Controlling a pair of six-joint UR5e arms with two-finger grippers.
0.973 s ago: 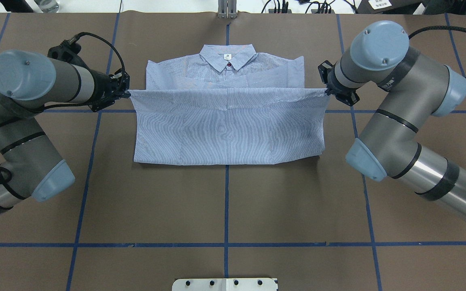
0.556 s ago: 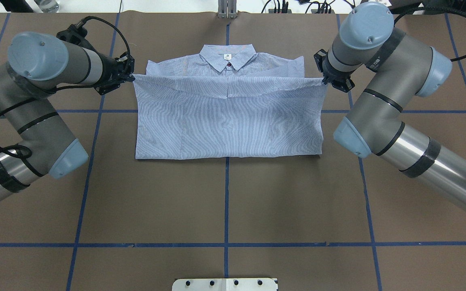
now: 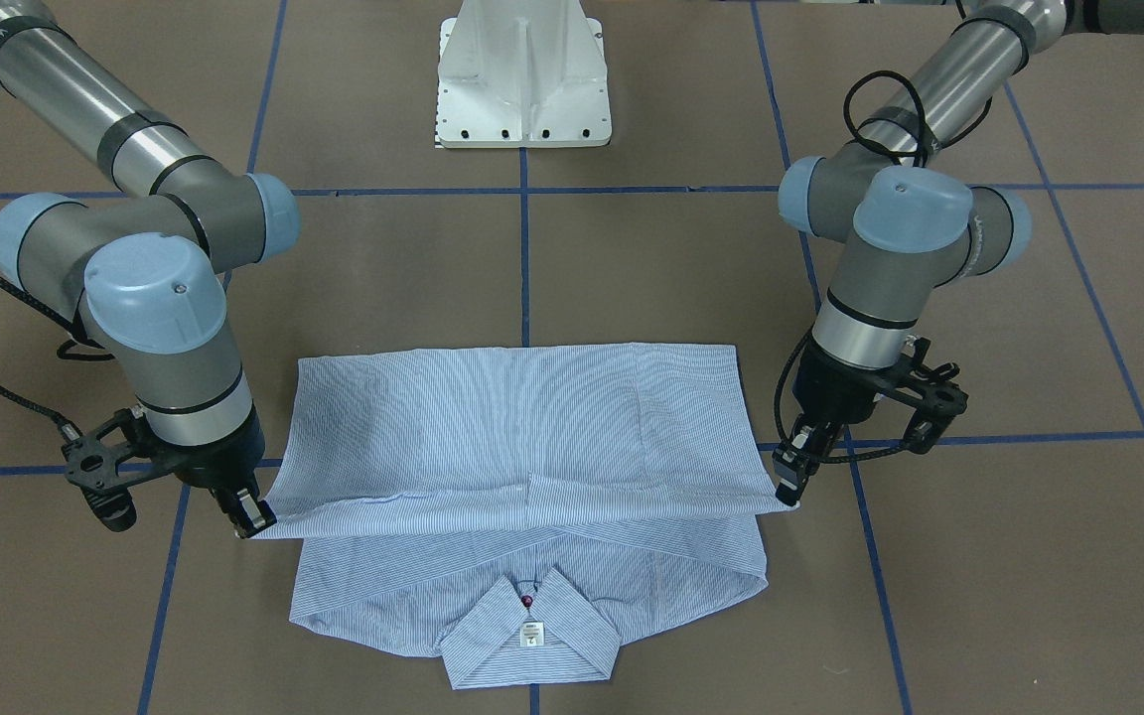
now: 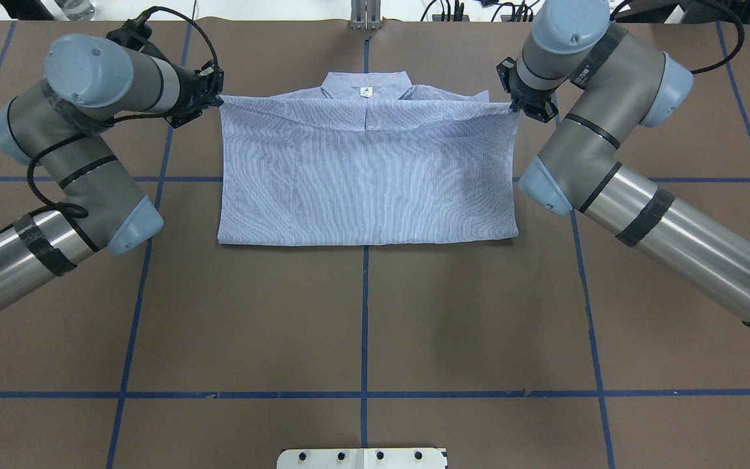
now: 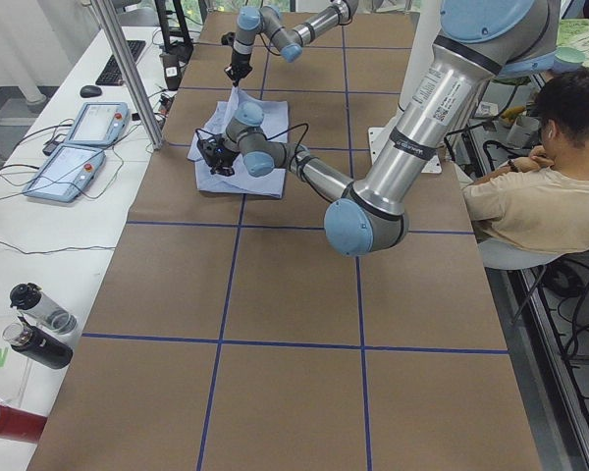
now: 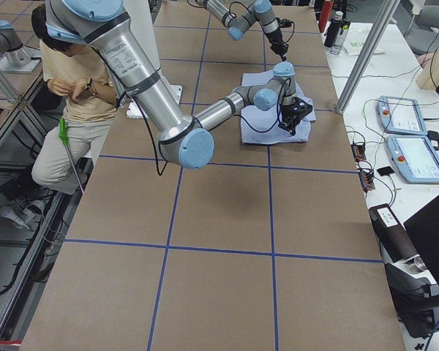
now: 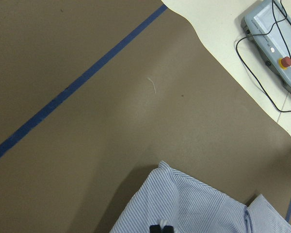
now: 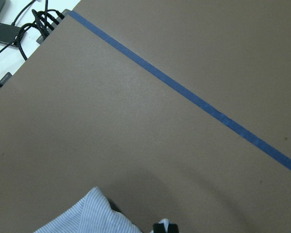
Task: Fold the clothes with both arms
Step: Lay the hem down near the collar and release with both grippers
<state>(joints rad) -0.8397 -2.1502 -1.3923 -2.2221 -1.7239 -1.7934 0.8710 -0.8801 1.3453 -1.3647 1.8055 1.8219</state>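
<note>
The striped shirt lies front-up toward the worktop's far edge, the one opposite the robot's white pedestal, and it sits centred on the middle blue tape line. Its lower half is doubled over the upper half, with the fold crease as the edge nearest the pedestal.

The left claw is clenched on one corner of the hem. The right claw is clenched on the other. Between them the hem is held as a fairly straight, taut line, dipping a little at the placket in the middle. Each wrist view shows the fingertips pressed together at the bottom of the picture, with striped cloth beside them.

In the front-facing view the hem hangs lifted off the layer beneath and crosses the chest just short of the collar. The red top button and white neck label are uncovered.

The step in hand looks like the bottom-to-top fold, and it appears nearly finished.

The next move probably calls for:
- carrying both corners evenly a little further toward the far edge;
- lowering them together so the hem lands square across the shoulders, below the collar;
- letting go with both claws at once.

Uneven travel or slack would likely leave a skewed or wrinkled edge.
</note>
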